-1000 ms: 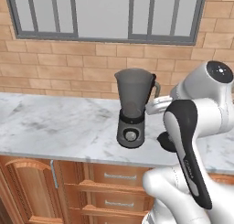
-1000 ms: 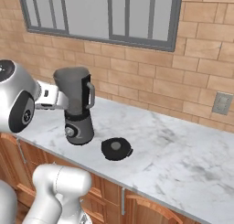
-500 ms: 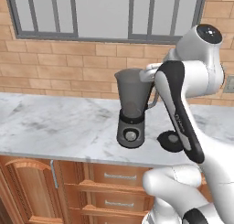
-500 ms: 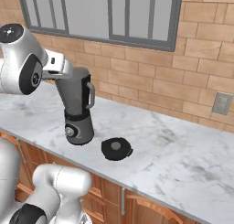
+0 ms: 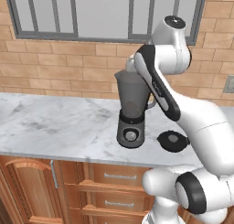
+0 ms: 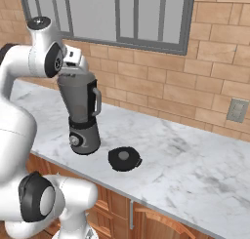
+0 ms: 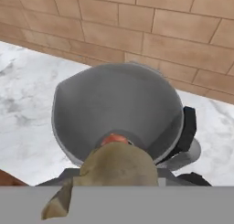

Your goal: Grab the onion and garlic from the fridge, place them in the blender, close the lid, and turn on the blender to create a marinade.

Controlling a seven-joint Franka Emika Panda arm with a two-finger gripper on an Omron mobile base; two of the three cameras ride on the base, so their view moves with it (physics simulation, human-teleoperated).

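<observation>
The blender (image 5: 131, 108) stands on the marble counter, its smoky-grey jar (image 6: 80, 97) open at the top. My gripper (image 6: 73, 61) hangs just above the jar's mouth, near its front rim. In the hand view a tan, lumpy garlic bulb (image 7: 119, 166) sits at the bottom of the picture over the jar (image 7: 91, 99), with the gripper shut on it and the fingertips hidden behind it. The small reddish-orange onion (image 7: 114, 139) lies at the bottom of the jar. The black lid (image 5: 171, 141) lies flat on the counter right of the blender base (image 6: 123, 158). The fridge is out of view.
A brick wall with a window (image 5: 105, 13) rises behind the counter (image 5: 55, 127). A wall socket (image 6: 237, 117) is at the right. Wooden drawers (image 5: 109, 182) run under the counter's front edge. Open marble (image 6: 195, 165) stretches right of the lid.
The arm has swung up from low beside the blender to above the jar's mouth, carrying the garlic. Blender and lid have not moved.
</observation>
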